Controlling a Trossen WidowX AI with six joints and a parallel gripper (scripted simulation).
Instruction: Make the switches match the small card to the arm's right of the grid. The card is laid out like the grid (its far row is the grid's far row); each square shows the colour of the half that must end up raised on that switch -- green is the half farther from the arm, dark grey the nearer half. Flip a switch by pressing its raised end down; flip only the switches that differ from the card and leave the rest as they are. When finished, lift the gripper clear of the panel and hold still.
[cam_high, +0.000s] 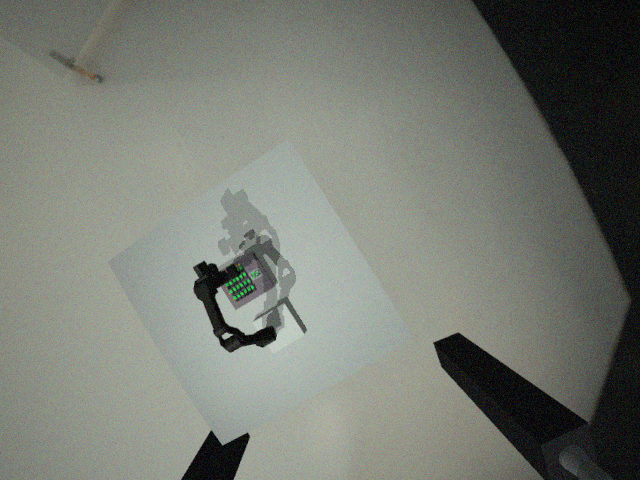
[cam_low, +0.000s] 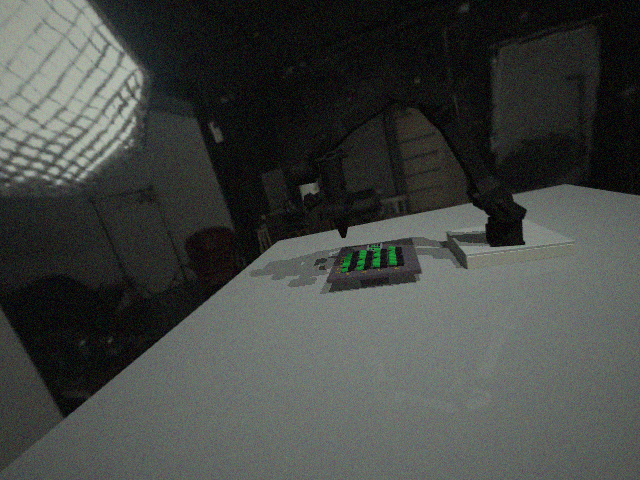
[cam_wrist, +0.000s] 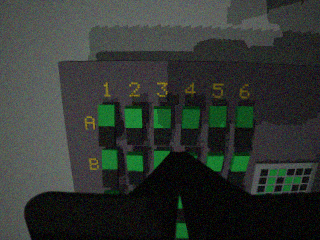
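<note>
The panel (cam_high: 240, 303) (cam_low: 372, 276) (cam_wrist: 82, 170) in front of my black gripper (cam_low: 343, 229) (cam_wrist: 178, 159) is of dull purple colour. Its labels are yellow. The switches of row A (cam_wrist: 191, 118), just beyond my fingertips, are each half green, half dark grey. To the right of my fingertips, the white card (cam_wrist: 284, 178) has a pattern of green and dark grey squares.
</note>
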